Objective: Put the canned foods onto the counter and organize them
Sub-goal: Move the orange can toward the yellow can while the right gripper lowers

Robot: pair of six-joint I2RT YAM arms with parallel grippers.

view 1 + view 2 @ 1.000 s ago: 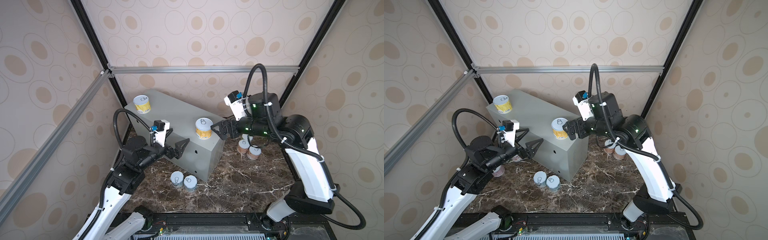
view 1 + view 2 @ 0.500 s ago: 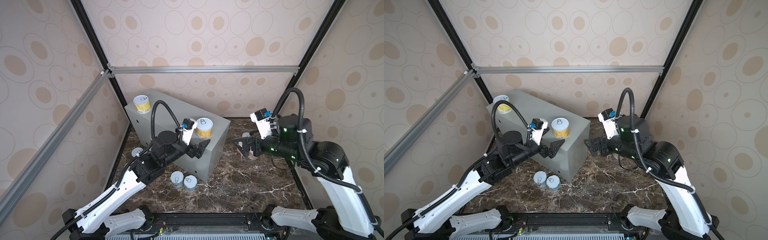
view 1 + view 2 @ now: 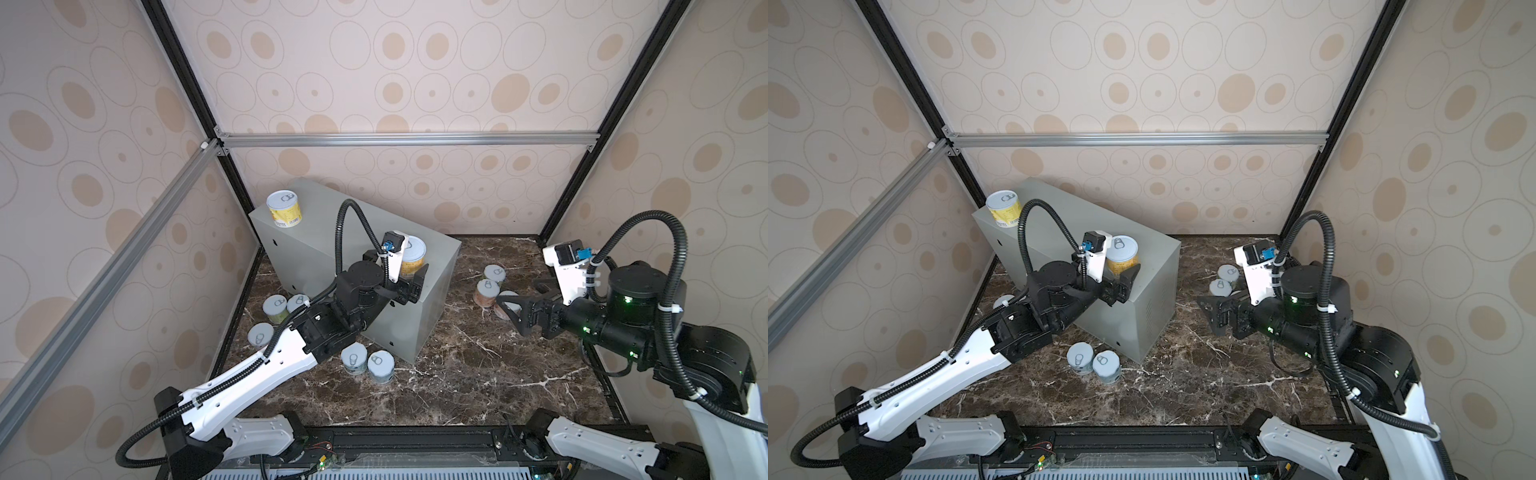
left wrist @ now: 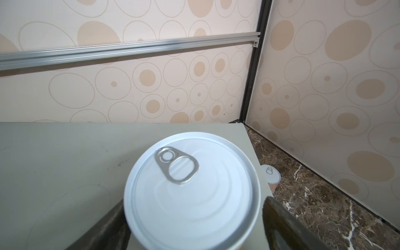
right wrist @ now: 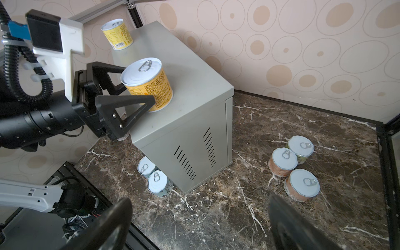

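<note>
The orange-yellow can (image 5: 149, 73) stands upright on the counter (image 3: 324, 232), near the right end of its top and close to the front edge. A paler yellow can (image 3: 284, 208) stands at the far left corner, so the two placed cans are well apart. That spacing, I judge, is why the left gripper (image 5: 138, 86) is at the can: it likely needs shifting back from the edge and toward a row.

The gripper comes in level from the side, one finger on each flank of the can's wall. The flat pull-tab lid offers no hold from above. The fingers sit close against the label, but I cannot tell whether they already press it.

The right gripper (image 3: 517, 296) hangs high over the marble floor (image 3: 457, 374) with its fingers wide apart and nothing between them. It faces three cans (image 5: 283, 160) clustered near the floor's right side, probably lined up for the next pick.

Two blue cans (image 3: 368, 362) stand at the counter's front foot. Three more cans (image 3: 274, 307) stand on the floor by its left side.
</note>
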